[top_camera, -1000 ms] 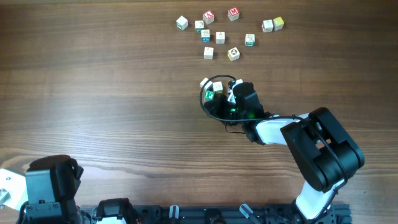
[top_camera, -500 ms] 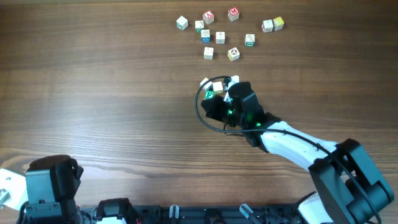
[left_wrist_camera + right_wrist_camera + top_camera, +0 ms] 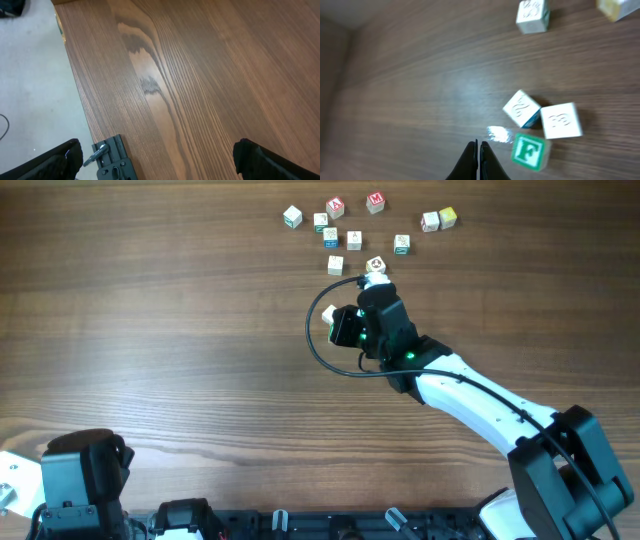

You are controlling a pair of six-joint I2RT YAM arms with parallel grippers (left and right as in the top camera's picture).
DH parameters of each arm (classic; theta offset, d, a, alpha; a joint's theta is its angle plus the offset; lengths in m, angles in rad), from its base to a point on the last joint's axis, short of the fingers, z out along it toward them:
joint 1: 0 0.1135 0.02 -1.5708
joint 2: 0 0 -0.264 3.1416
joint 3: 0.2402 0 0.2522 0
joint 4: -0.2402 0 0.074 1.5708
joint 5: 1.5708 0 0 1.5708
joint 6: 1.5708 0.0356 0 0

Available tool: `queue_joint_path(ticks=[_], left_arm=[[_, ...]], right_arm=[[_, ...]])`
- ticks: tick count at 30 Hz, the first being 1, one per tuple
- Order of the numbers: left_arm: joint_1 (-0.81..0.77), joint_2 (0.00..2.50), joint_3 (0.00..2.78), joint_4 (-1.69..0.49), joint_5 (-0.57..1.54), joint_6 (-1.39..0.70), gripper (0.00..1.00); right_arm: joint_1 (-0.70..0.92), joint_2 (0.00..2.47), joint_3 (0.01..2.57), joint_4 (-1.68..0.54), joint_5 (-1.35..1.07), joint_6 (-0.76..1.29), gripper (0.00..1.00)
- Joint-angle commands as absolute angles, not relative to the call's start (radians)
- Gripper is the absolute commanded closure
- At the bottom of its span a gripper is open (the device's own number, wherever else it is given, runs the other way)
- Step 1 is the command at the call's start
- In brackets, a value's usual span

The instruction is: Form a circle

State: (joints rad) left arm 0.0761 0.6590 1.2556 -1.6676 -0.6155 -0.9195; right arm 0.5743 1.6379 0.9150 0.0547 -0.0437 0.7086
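reaching across the counter (image 3: 150, 330) toward its far edge, the right arm (image 3: 470, 395) holds the right claw (image 3: 478, 148) above the circle (image 3: 555, 122), which is only a tight cluster of three little letter cubes, no full ring. the cluster lies in the far half of the counter, a little right of its middle, nearer than the loose cubes (image 3: 354, 240) scattered along the far edge. in the right wrist view two pale cubes (image 3: 521, 109) touch side by side, and a green cube (image 3: 528, 151) with a white f sits close against them, turned askew. the right claw is pinched shut with nothing between its fingers, its tips well above the green cube and apart from it. from overhead the wrist hides most of the cluster. the left claw (image 3: 157, 150) stands wide and empty over bare wood at the near left corner
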Motion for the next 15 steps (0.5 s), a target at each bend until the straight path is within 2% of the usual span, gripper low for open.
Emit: queue_joint_path(ticks=[1,6,9,15], left_arm=[[0.083,0.657,1.255,-1.665,-0.618,-0.932,0.0],[0.083,0.657,1.255,-1.666,-0.619,-0.931,0.0],[0.083,0.657,1.255,-1.666,-0.619,-0.932,0.0],[0.083,0.657,1.255,-1.666,-0.619,-0.931,0.0]], right_arm=[[0.577,1.645,0.93,0.031,0.081,0.695,0.96],[0.567,1.645,0.931,-0.017,0.147,0.791,0.95],[0.505,1.645,0.931,-0.068,0.142,0.856,0.96],[0.311,1.646,0.923,-0.11,-0.06,0.814,0.96]])
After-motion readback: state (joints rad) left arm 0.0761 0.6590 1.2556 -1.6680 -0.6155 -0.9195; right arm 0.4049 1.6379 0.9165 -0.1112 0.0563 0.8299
